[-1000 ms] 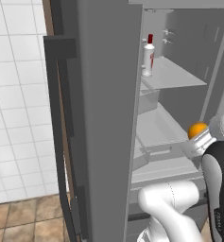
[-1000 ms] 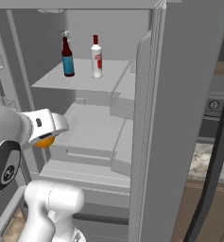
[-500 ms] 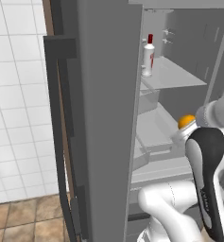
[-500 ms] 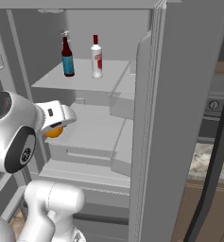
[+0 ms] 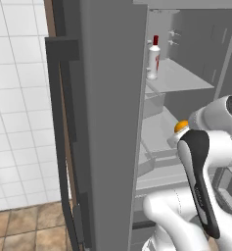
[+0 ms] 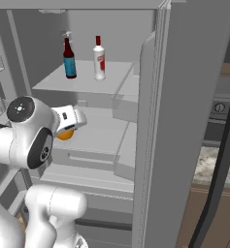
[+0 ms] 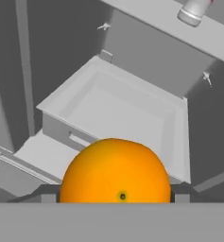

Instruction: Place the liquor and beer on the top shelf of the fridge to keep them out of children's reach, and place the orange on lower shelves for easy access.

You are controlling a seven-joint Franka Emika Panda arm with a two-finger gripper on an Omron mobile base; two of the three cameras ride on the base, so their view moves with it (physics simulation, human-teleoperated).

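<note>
1. The arm reaches into the open fridge (image 6: pixel 184 121); the tool (image 6: pixel 68 127) is clamped on the orange (image 7: pixel 115 171), level with the lower shelves (image 6: pixel 99 133).
2. An open grey bin (image 7: pixel 127 113) sits at 12 o'clock from the orange.
3. The top shelf (image 6: pixel 116 77) carries 2 bottles: liquor (image 6: pixel 99 59), with beer (image 6: pixel 69 60) at its 9 o'clock.

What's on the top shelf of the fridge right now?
On the top shelf stand the beer and the liquor, both upright, side by side. The shelf's far left corner is hidden behind the fridge wall.

Arm swung further into the fridge (image 6: pixel 184 97), carrying the orange (image 6: pixel 64 134) from the right edge of the left base view toward the middle, now over the lower shelves (image 6: pixel 99 133), closer to the bin (image 7: pixel 118 113).
</note>
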